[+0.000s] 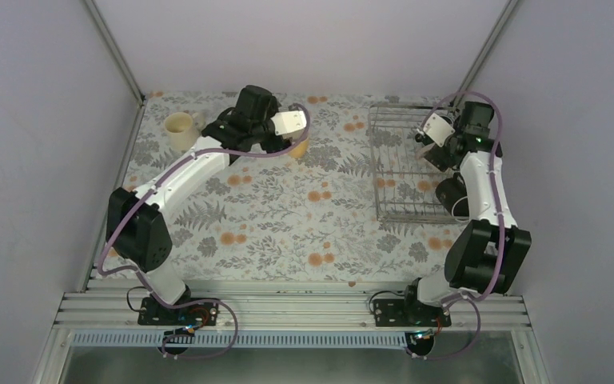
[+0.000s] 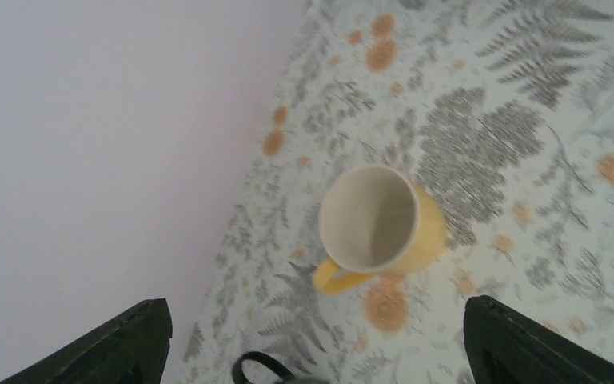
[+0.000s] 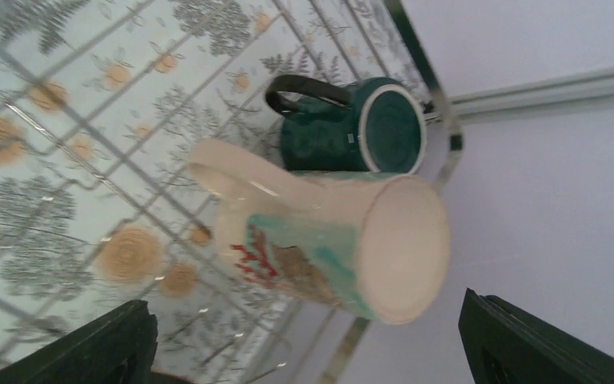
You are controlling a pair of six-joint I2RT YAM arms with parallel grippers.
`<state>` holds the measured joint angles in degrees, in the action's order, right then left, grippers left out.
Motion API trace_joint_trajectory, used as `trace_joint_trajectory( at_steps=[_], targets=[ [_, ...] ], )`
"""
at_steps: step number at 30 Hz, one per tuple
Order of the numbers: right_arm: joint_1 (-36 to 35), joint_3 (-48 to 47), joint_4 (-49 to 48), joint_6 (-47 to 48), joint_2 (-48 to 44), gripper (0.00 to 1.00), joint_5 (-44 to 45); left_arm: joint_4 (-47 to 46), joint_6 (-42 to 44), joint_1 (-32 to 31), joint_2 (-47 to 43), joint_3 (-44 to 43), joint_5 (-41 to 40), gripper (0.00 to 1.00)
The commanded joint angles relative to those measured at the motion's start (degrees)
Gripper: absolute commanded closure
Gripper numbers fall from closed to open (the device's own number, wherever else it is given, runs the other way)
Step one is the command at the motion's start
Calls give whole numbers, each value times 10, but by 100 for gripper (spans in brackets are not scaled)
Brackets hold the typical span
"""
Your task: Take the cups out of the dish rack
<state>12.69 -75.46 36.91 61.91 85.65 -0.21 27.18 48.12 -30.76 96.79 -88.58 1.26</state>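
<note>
A yellow cup (image 2: 380,220) stands upright on the flowered table, free, just ahead of my open left gripper (image 2: 320,356); from above it peeks out under that gripper (image 1: 296,134) as a yellow edge (image 1: 299,150). A cream-white cup (image 1: 179,130) stands further left. A dark cup handle (image 2: 260,366) shows at the bottom edge. The wire dish rack (image 1: 400,172) sits at the right. In it lie a cream cup with a picture (image 3: 336,248) and a dark teal-green cup (image 3: 360,124), bottoms toward me. My right gripper (image 3: 312,356) hangs open just before the cream cup. A dark cup (image 1: 451,194) rests beside the right arm.
The lavender back wall (image 2: 88,160) is close to the left gripper and the yellow cup. The rack's far rim (image 3: 448,136) lies near the back wall. The right arm's forearm (image 1: 484,188) crosses the rack's right side.
</note>
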Motion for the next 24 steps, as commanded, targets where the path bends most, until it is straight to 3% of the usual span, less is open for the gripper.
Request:
trace_joint_trajectory(
  at_steps=[1, 8, 20, 24],
  targets=[
    [-7, 3, -87, 117, 19, 5, 44, -151, -52, -4, -10, 6, -33, 9],
    [-28, 0, -105, 195, 75, 13, 67, -172, -62, -15, 3, 20, -24, 9],
    [-67, -15, -103, 210, 159, 17, 119, -187, -62, -21, 5, 46, -26, 9],
    [-76, -4, -146, 215, 181, 19, 164, -190, -60, -21, 3, 52, -25, 10]
  ],
)
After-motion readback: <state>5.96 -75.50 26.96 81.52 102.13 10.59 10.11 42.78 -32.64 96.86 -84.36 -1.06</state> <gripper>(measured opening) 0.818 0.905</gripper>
